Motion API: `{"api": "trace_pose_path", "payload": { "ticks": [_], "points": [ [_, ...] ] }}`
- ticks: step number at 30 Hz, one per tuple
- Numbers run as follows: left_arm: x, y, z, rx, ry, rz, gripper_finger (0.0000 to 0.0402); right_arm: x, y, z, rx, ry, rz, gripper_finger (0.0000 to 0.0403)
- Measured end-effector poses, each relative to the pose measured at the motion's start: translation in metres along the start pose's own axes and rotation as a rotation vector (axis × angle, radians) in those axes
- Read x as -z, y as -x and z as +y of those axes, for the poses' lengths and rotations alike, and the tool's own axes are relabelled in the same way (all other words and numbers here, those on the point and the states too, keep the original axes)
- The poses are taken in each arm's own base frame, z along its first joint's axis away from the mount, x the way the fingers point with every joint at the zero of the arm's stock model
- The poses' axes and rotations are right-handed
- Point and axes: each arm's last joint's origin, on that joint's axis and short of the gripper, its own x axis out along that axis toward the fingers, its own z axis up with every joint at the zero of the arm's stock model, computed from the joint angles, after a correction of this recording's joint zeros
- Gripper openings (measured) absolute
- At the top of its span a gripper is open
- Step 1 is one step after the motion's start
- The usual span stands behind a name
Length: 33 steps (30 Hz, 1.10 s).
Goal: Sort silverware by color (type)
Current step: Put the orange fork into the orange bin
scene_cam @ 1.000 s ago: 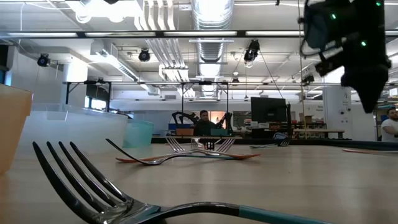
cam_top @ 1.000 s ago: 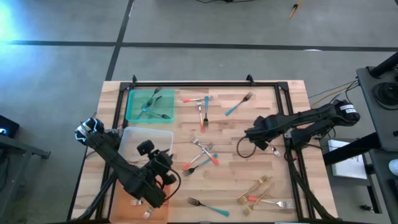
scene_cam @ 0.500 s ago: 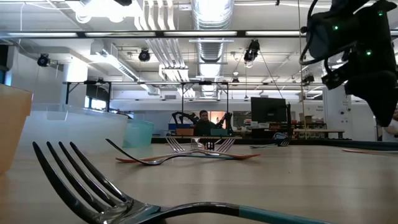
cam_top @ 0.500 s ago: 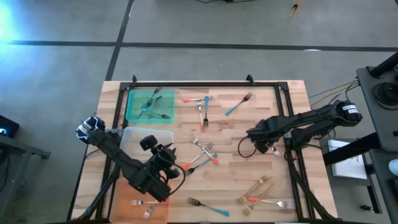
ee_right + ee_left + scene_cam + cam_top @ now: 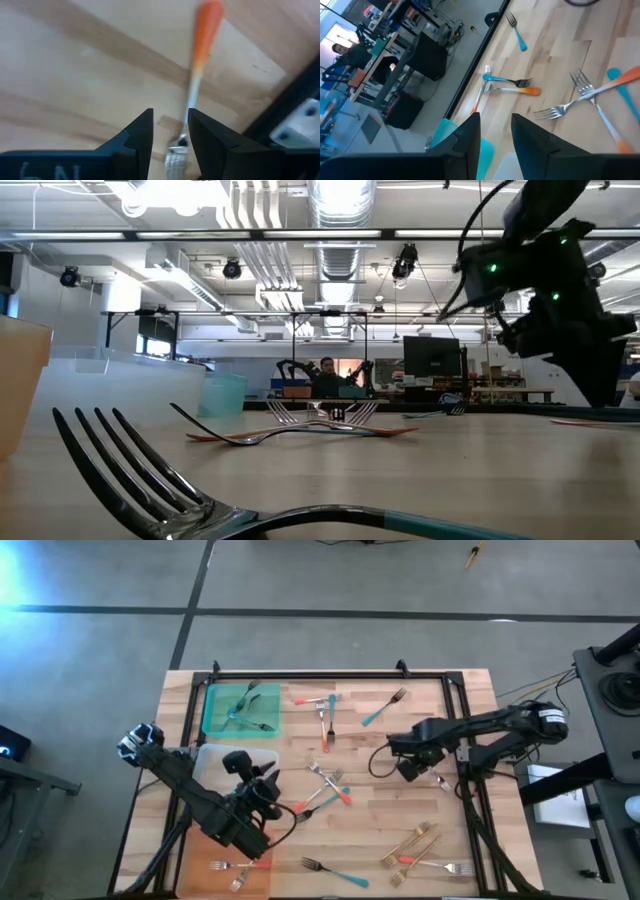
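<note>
Slim forks with teal, coral or gold handles lie scattered flat on the wooden table. A crossed cluster (image 5: pixel 325 785) sits mid-table, and gold ones (image 5: pixel 415 845) lie near the right corner. My left gripper (image 5: pixel 264 790) hovers beside the clear tray, just left of the cluster (image 5: pixel 590 95), open and empty. My right gripper (image 5: pixel 413 770) hangs open near the table's right edge, above a coral-handled fork (image 5: pixel 196 70) that lies by the black rail (image 5: pixel 295 120). That fork (image 5: pixel 440 781) rests flat on the wood.
A green tray (image 5: pixel 215 720) at the far left holds several forks. A clear tray (image 5: pixel 215 765) lies nearer, and an orange tray (image 5: pixel 195 870) at the near left holds two forks. A teal-handled fork (image 5: pixel 150 480) lies close to the near edge. Black rails frame the table.
My left gripper has moved a little toward the far edge, still beside the clear tray near the middle cluster. My right gripper has swung a little toward the table's left and come lower. No fork has moved.
</note>
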Motion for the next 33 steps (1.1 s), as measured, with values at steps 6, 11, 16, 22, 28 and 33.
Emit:
{"api": "trace_pose_path", "payload": {
  "ticks": [6,11,16,22,28,33],
  "points": [
    [0.004,0.004,0.013,0.009,0.020,-0.015,0.0093,-0.023,-0.016,-0.008,0.048,0.014,0.085,0.0102],
    [0.010,0.002,0.016,0.004,0.010,-0.012,0.0093,-0.036,-0.024,-0.015,0.055,0.025,0.129,0.0105],
    [0.013,0.001,0.015,-0.004,-0.003,-0.011,0.0093,-0.049,-0.031,-0.022,-0.005,0.040,0.191,0.0104],
    [0.014,0.000,0.014,-0.008,-0.005,-0.012,0.0093,-0.060,-0.040,-0.024,-0.091,0.055,0.276,0.0087],
    [0.015,0.000,0.014,-0.009,0.002,-0.011,0.0093,-0.066,-0.045,-0.021,-0.087,0.104,0.311,0.0042],
    [0.015,0.000,0.014,-0.012,0.042,-0.016,0.0093,-0.068,-0.044,-0.020,-0.090,0.152,0.313,0.0016]
  ]
}}
